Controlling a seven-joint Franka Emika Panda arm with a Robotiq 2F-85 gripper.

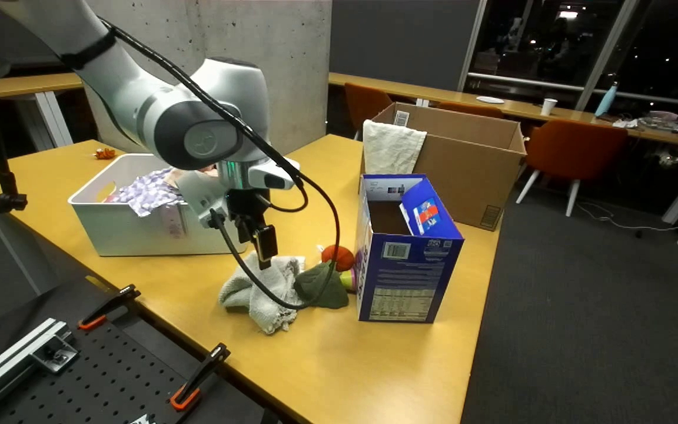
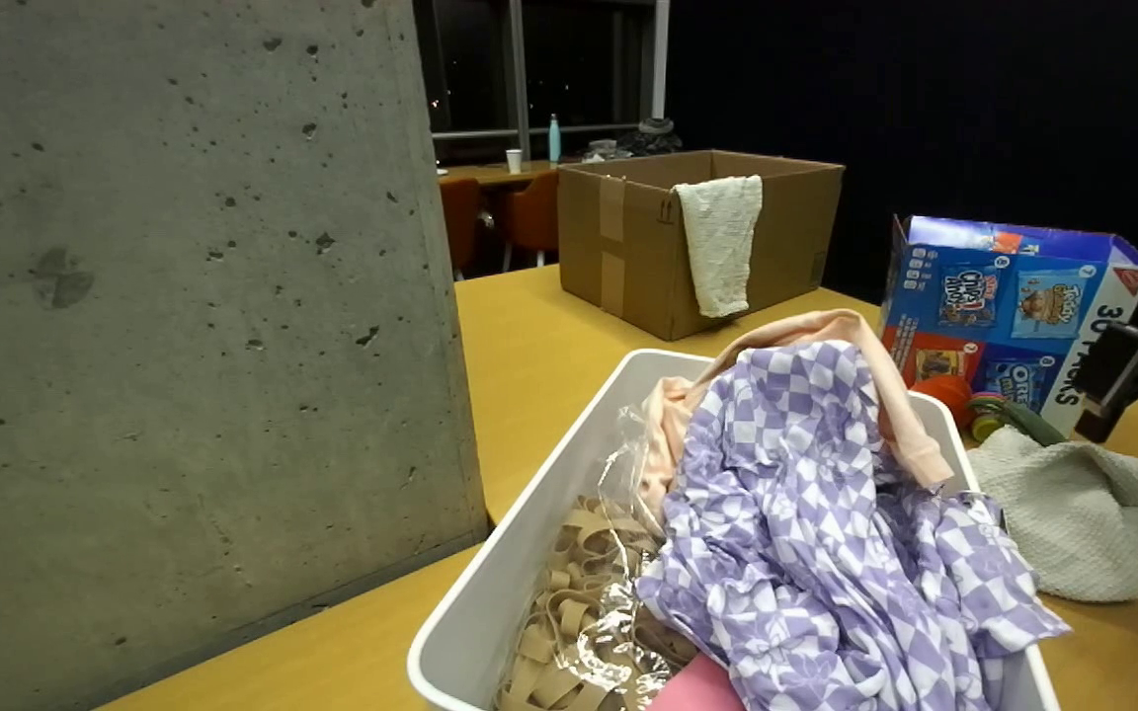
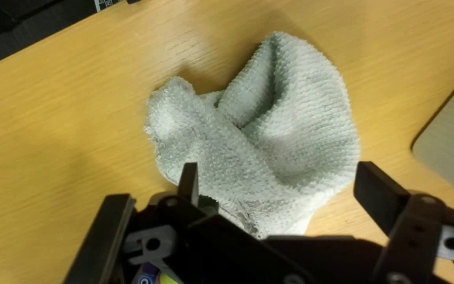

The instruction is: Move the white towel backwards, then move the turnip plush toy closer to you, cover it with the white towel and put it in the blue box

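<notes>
The white towel (image 1: 283, 280) lies crumpled on the table in both exterior views (image 2: 1063, 513), and it fills the middle of the wrist view (image 3: 306, 130). My gripper (image 3: 278, 185) is open and empty above the towel, with its fingers apart over it. The gripper also shows in an exterior view (image 1: 262, 247). A dark green leafy plush part (image 1: 324, 288) touches the towel's side. Next to it are a yellow-green and purple plush part (image 1: 348, 278) and an orange-red round plush (image 1: 338, 258). Which is the turnip I cannot tell. The blue box (image 1: 409, 277) stands open-topped right beside them.
A white bin (image 1: 156, 235) with purple checked cloth (image 2: 806, 533) stands beside the towel. A large cardboard box (image 1: 462, 182) with another white cloth (image 1: 392, 147) over its edge stands behind the blue box. Clamps (image 1: 200, 377) sit at the table's near edge.
</notes>
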